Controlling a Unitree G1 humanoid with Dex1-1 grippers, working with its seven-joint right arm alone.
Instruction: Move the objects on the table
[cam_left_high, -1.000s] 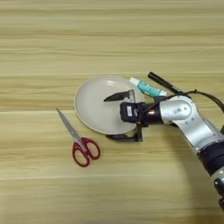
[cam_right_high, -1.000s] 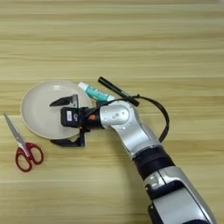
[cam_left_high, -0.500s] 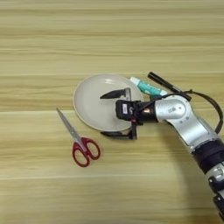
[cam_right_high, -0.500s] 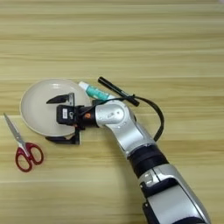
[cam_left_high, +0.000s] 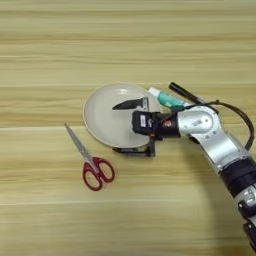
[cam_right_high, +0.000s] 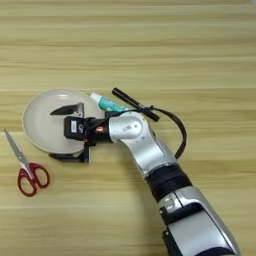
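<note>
A round beige plate lies on the wooden table, a little left of the middle. My right gripper is open and reaches over the plate's right half from the right. One black finger hovers over the plate's upper inside, the other sits at the plate's near rim. The white glue stick with a teal label lies just off the plate's right rim, partly hidden behind my wrist. In the right eye view the plate and the glue stick show the same layout.
Red-handled scissors lie on the table to the lower left of the plate, blades pointing up-left. A black pen lies beside the glue stick, behind my forearm. A black cable loops off the wrist to the right.
My gripper has slid left, further over the plate. The plate has shifted slightly toward the back; glue stick, pen and scissors have stayed where they were.
</note>
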